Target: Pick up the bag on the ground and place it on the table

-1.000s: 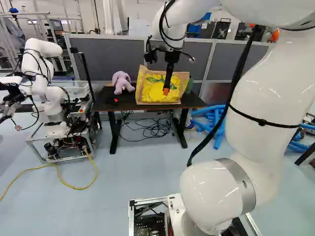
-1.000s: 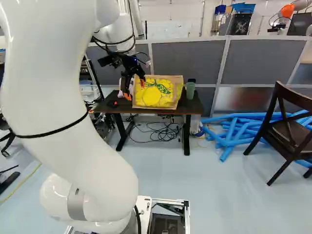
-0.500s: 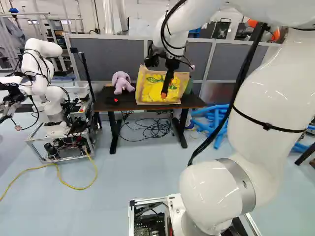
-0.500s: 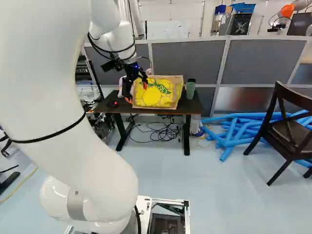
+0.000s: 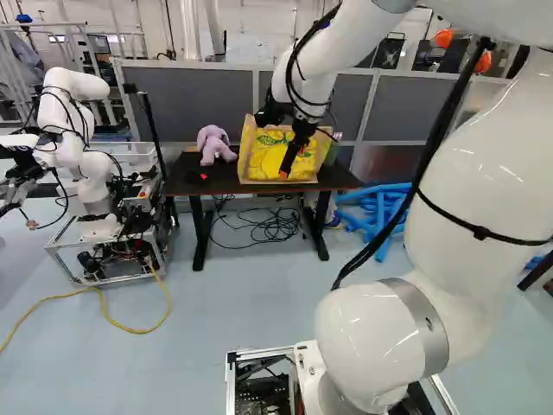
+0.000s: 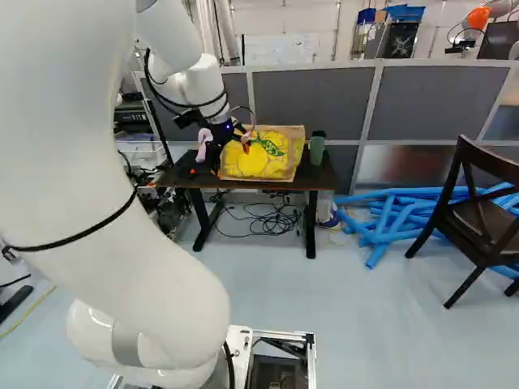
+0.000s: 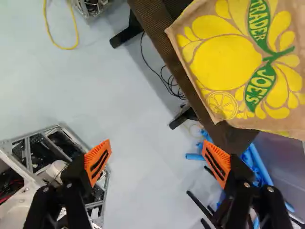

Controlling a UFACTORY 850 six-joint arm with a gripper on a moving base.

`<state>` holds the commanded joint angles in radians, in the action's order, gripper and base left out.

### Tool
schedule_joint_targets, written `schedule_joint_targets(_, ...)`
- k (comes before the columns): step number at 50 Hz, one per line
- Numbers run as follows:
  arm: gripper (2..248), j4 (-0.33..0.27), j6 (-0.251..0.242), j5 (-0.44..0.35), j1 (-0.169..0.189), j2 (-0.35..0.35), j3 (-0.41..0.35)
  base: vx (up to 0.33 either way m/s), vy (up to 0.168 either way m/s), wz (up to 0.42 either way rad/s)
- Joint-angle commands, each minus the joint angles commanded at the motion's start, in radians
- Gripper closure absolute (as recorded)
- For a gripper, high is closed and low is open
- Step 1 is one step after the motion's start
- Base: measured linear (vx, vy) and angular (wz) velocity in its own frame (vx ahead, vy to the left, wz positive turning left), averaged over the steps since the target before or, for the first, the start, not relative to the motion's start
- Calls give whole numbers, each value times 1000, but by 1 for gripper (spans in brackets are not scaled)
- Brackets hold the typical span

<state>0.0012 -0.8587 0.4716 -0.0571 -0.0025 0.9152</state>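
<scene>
- Jaws of the white arm (image 5: 471,156) are spread wide, with nothing gripped.
- The counter (image 5: 342,181) is already occupied by the bag (image 7: 224,57), seemingly stood upright; placement is judged finished.
- The soft toy (image 5: 212,143) should be avoided as the jaws are withdrawn, without the bag being snagged.

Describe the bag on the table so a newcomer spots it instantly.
Find the gray partition, then the dark-topped table before it. There, between a purple plush toy and a green cup, stands a tan bag, the only item printed with big yellow fruit.
</scene>
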Motion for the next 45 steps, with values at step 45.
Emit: schedule_joint_targets(45, 3, -1, 387, -606, 26, 127, -373, 0, 0, 0)
